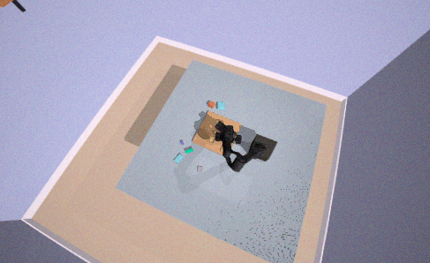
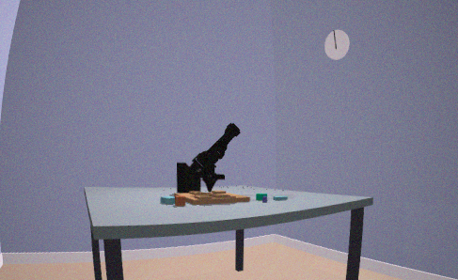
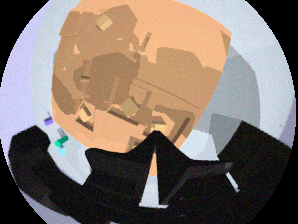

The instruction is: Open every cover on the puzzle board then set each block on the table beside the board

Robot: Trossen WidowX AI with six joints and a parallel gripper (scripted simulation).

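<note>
The wooden puzzle board (image 1: pixel 203 134) (image 2: pixel 234 199) (image 3: pixel 186 43) lies on the grey table, its covers in darker wood on top. My gripper (image 3: pixel 156 133) (image 2: pixel 210 189) (image 1: pixel 220 131) is shut and empty, its fingertips just above the board's near edge. An orange block (image 1: pixel 211 104) (image 2: pixel 180 201) and a light blue block (image 1: pixel 221 105) (image 2: pixel 167 200) lie off one end of the board. A green block (image 1: pixel 188 150) (image 2: pixel 260 196) (image 3: pixel 61 140), a small purple block (image 1: pixel 181 142) (image 2: pixel 264 199) (image 3: pixel 47 120), a flat light blue block (image 1: pixel 178 158) (image 2: pixel 280 197) and a pale grey block (image 1: pixel 199 168) lie off the other side.
The arm's black base (image 1: pixel 264 147) (image 2: pixel 184 178) stands on the table right behind the board. The table (image 1: pixel 268 101) (image 2: pixel 135 211) has edges well away from the board on all sides.
</note>
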